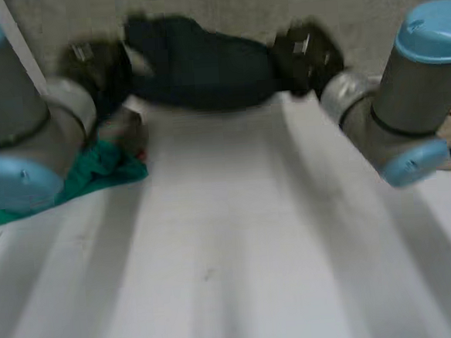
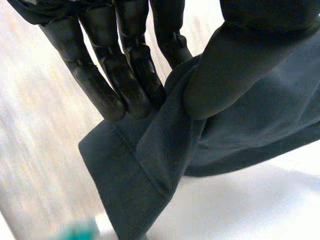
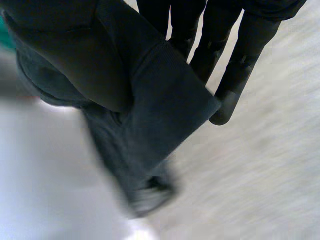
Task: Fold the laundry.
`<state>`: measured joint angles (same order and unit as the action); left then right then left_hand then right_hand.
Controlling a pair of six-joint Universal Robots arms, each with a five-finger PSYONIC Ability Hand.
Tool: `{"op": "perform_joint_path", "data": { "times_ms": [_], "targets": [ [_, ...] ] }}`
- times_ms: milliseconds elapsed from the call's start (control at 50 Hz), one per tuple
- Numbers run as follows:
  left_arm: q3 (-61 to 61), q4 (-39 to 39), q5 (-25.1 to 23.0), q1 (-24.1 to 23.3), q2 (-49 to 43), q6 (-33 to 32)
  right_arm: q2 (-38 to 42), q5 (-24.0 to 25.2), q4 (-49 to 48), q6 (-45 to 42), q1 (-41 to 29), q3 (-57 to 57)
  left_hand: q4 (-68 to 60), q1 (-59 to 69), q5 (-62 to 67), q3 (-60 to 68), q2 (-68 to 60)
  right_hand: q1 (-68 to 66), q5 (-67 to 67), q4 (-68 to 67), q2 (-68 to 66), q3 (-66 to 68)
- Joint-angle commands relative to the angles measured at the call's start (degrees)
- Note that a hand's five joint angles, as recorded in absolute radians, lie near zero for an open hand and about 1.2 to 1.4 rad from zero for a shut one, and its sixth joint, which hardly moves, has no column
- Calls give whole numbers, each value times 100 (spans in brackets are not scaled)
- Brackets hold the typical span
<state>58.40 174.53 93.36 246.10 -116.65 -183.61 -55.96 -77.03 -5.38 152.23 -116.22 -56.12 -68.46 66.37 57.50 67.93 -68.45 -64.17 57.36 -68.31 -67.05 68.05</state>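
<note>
At the far edge of the bench [image 1: 238,238]: one dark garment [image 1: 203,70], held between left hand [image 1: 96,67] and right hand [image 1: 304,55], each pinching an end, thumb against fingers; no fold apparent yet, green cloth [image 1: 102,171] also crumpled.

Laundry: a dark navy garment [image 1: 203,66], bunched and raised over the far edge of the table [image 1: 238,238], one hemmed corner hanging; a crumpled green cloth [image 1: 102,170] lies beside its left end.
</note>
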Motion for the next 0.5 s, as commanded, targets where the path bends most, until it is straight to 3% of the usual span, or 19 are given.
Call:
{"op": "perform_joint_path", "data": {
  "times_ms": [20, 160, 260, 280, 300, 340, 440, 500],
  "targets": [
    [1253, -297, -28, -133, -498, -526, 330, 259, 1075, -527, -76, -804, -1154, 1363, 1250, 1207, -1155, -1583, 1264, -1169, -1295, 1195],
    [368, -234, 173, -132, -1613, -1124, 1585, -548, 908, -616, -225, -164, -1154, 1363, 1250, 1207, -1155, -1583, 1264, -1169, -1295, 1195],
    [-293, -331, 253, -282, -2037, -1335, 1974, -1155, 794, -396, -287, 321, -790, 998, 885, 843, -791, -1581, 1262, -1167, -1293, 1193],
    [-372, -358, 236, -317, -2081, -1370, 1975, -1226, 758, -335, -295, 356, -103, 312, 199, 157, -104, -665, 346, -251, -377, 277],
    [-512, -384, 262, -360, -2151, -1440, 1957, -1340, 689, -204, -304, 365, 1269, -1061, -1173, -1216, 1268, 1909, -2228, 2323, 2197, -2297],
    [-619, -376, 297, -431, -2178, -1546, 1870, -1428, 635, -63, -322, 304, 2772, -2564, -2677, -2719, 2771, 4279, -4599, 4694, 4568, -4668],
    [-663, -376, 525, -466, -1950, -1731, 1413, -1499, 468, 201, -331, -108, 5846, -5637, -5750, -5793, 5845, 5382, -5701, 5796, 5670, -5770],
    [-488, -332, 561, -458, -1643, -1793, 982, -1482, 459, 228, -304, -486, 5846, -5637, -5750, -5793, 5845, 5417, -5736, 5831, 5705, -5805]
  ]
}}
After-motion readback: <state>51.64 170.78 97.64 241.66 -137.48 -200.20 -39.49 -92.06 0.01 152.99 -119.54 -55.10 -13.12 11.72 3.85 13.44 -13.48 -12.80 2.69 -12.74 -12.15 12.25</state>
